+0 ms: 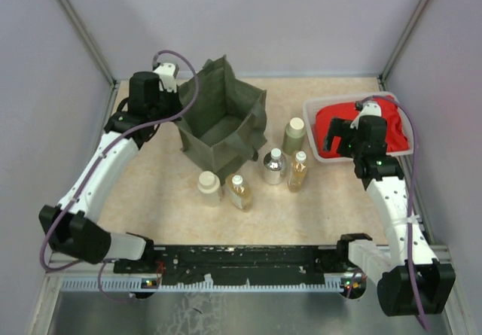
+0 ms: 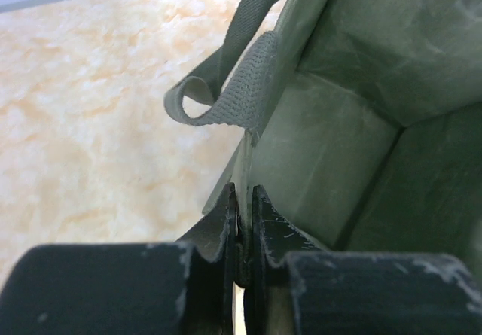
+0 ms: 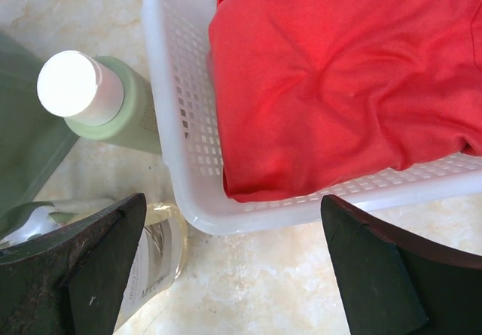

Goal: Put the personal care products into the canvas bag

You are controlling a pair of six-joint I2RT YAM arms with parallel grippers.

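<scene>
The olive canvas bag (image 1: 223, 121) stands open at the back left. My left gripper (image 1: 179, 117) is shut on its left wall rim; in the left wrist view the jaws (image 2: 245, 199) pinch the fabric below a looped handle (image 2: 226, 86). Five bottles stand on the table right of and in front of the bag: a pale one (image 1: 294, 135), a silvery one (image 1: 275, 166), an amber one (image 1: 299, 172), another amber one (image 1: 240, 193) and a beige one (image 1: 208, 187). My right gripper (image 1: 332, 139) is open and empty above the tray's left edge. Its view (image 3: 233, 199) shows the pale bottle (image 3: 98, 102) and a clear bottle (image 3: 154, 245).
A white perforated tray (image 1: 310, 128) holding a red cloth (image 1: 365, 128) sits at the back right; both show in the right wrist view, tray (image 3: 181, 124) and cloth (image 3: 339, 86). Enclosure walls stand on the left, right and back.
</scene>
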